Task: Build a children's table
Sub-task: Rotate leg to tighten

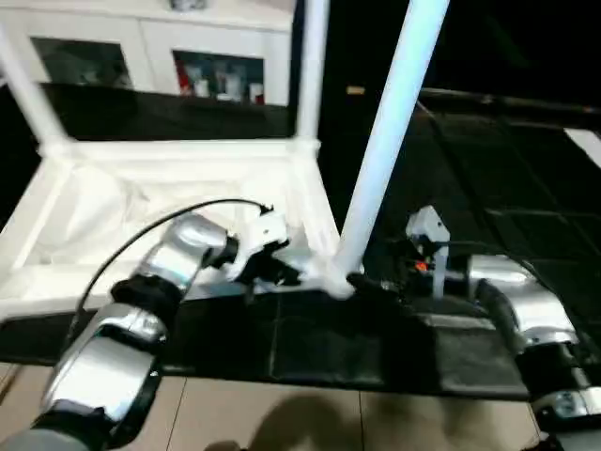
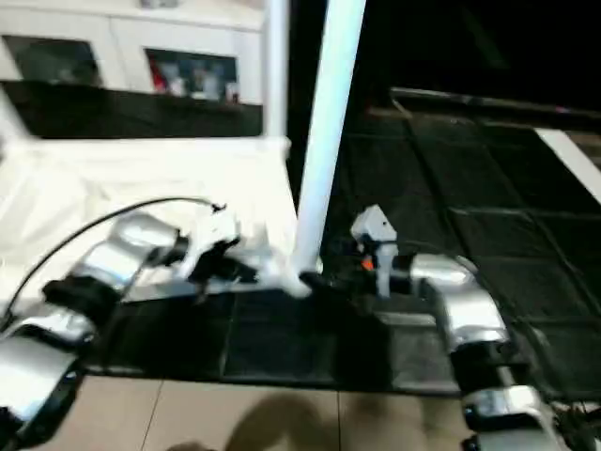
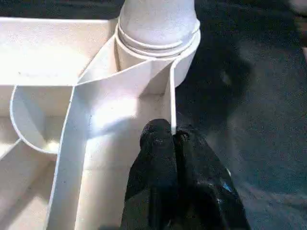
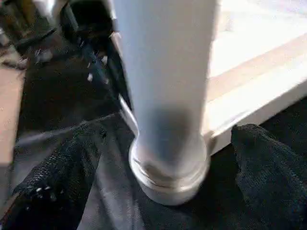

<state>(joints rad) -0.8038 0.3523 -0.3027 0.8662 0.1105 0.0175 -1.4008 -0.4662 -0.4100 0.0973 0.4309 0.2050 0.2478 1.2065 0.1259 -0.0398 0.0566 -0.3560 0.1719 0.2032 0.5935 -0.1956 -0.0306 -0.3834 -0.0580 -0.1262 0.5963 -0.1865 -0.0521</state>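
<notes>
While the left claw (image 3: 172, 136) pinches the tabletop rim (image 3: 170, 96), the right claw (image 4: 165, 158) gapes around a leg (image 4: 165, 72).

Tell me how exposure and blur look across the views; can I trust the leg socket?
Left eye view: table top blown out, ribs lost, mat nearly black. Right eye view: motion-smeared. Left wrist view: sharp, leg seated in the corner socket, shut left claw at the rim. Right wrist view: leg soft, right claw open around it.

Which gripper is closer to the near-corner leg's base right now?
Right. The right gripper has its open jaws on either side of the leg at its base; the left gripper, shut, sits on the tabletop rim beside the socket.
</notes>
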